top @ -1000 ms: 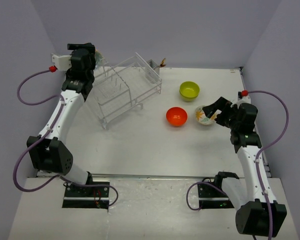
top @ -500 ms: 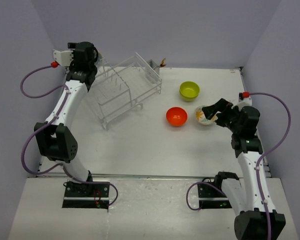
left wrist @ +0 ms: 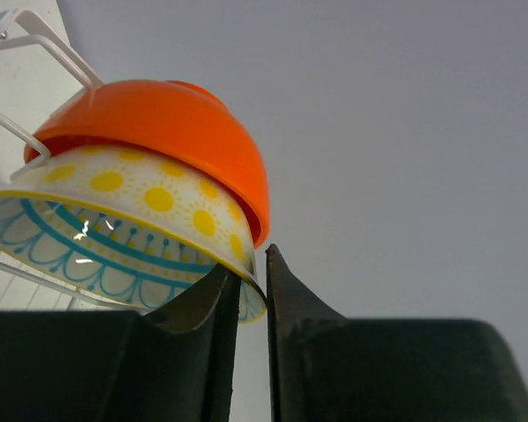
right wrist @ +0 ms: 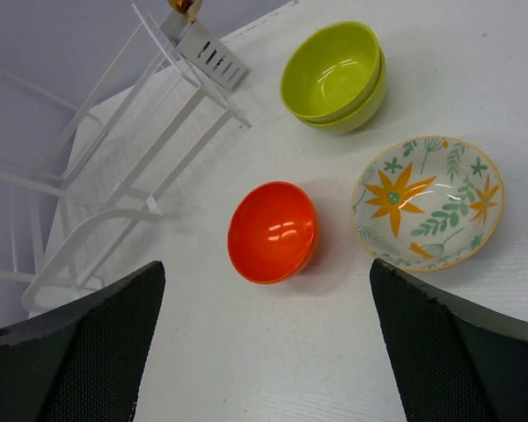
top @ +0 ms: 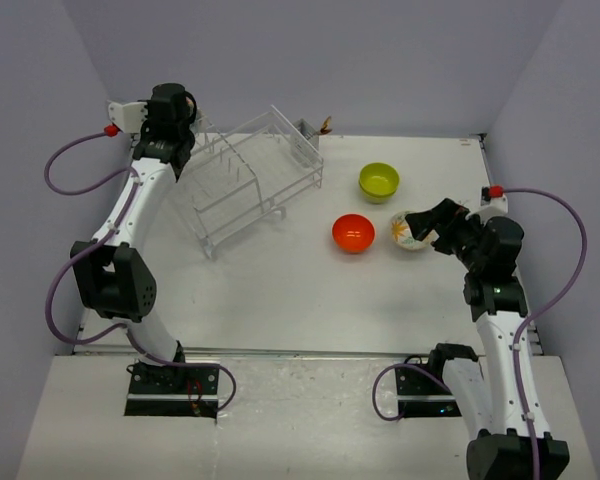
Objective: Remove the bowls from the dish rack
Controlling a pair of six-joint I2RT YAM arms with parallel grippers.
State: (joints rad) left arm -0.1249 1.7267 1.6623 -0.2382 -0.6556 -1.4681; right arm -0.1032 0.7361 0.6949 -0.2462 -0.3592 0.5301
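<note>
In the left wrist view, two nested bowls lean on the dish rack's white bars (left wrist: 44, 46): an orange-red bowl (left wrist: 176, 132) over a whitish bowl (left wrist: 132, 224) with blue arcs and yellow suns. My left gripper (left wrist: 251, 266) is shut on the patterned bowl's rim, one finger inside and one outside. From above, that gripper (top: 183, 120) sits at the far left corner of the dish rack (top: 250, 175) and hides both bowls. My right gripper (right wrist: 262, 294) hangs open over the table beside a flowered bowl (right wrist: 429, 202), with nothing between its fingers.
On the table right of the rack stand an orange-red bowl (top: 352, 232), stacked lime-green bowls (top: 379, 181) and the flowered bowl (top: 410, 231). The rack's side cup (top: 308, 130) is at its far right corner. Purple walls close the back and sides.
My left gripper's jaws have closed from wide open onto the patterned bowl's rim, and its wrist has shifted slightly at the rack's corner. The right arm has drawn back a little, still open.
</note>
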